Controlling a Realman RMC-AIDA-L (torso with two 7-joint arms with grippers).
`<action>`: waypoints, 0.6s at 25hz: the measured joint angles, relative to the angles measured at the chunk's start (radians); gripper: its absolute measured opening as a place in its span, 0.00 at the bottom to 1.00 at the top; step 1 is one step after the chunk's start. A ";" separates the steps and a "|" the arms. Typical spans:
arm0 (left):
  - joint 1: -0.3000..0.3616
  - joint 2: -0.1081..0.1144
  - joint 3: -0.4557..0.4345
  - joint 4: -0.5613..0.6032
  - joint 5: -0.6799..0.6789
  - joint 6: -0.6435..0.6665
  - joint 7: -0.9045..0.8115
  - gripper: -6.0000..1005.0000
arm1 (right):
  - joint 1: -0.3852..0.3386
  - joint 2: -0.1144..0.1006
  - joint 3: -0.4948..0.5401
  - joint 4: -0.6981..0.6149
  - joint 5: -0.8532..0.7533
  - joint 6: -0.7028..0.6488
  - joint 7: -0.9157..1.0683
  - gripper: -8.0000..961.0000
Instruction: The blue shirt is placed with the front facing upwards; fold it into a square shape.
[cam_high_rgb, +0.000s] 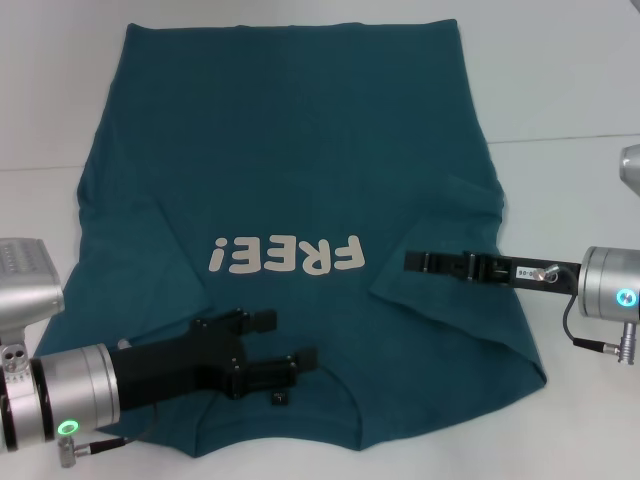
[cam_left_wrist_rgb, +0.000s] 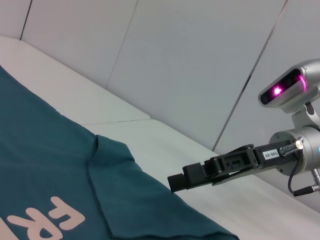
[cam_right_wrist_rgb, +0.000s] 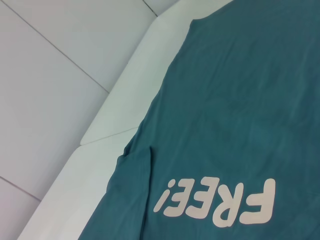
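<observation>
White tabletop (cam_high_rgb: 560, 100) carries the blue shirt (cam_high_rgb: 300, 170), spread flat with its cream "FREE!" lettering (cam_high_rgb: 286, 257) face up, the collar end nearest the robot and the hem far off.

Over the collar area, the left pincer (cam_high_rgb: 292, 345) reaches in low from the robot's left side. Its dark fingers stand spread apart with nothing between them, and the lettering lies just beyond its tips. It hangs just above the cloth.

From the other side the right pincer (cam_high_rgb: 412, 260) comes in over the right sleeve (cam_high_rgb: 440, 250), its tip just beside the end of the lettering. It looks narrow and seems to hold no cloth, but whether its fingers are parted or together does not show. The left wrist view shows the same pincer (cam_left_wrist_rgb: 175, 182) hanging clear above the shirt's edge.

Both sleeves look to be turned in over the body, the left sleeve (cam_right_wrist_rgb: 135, 170) lying as a flap beside the print. Judged from that, the side folds are partly made; the body is at full length, so the lengthwise folds that would give a square are all left to do.
</observation>
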 joint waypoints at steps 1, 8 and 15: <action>0.000 0.000 0.000 0.000 0.000 0.000 0.000 0.92 | -0.001 -0.002 0.000 -0.002 0.001 -0.001 0.000 0.49; 0.000 0.000 -0.001 0.000 0.000 0.003 -0.004 0.92 | -0.044 -0.004 0.015 -0.067 0.013 -0.048 -0.016 0.76; 0.002 0.000 -0.007 0.001 0.000 0.016 -0.007 0.92 | -0.102 -0.012 0.044 -0.088 0.108 -0.130 -0.113 0.87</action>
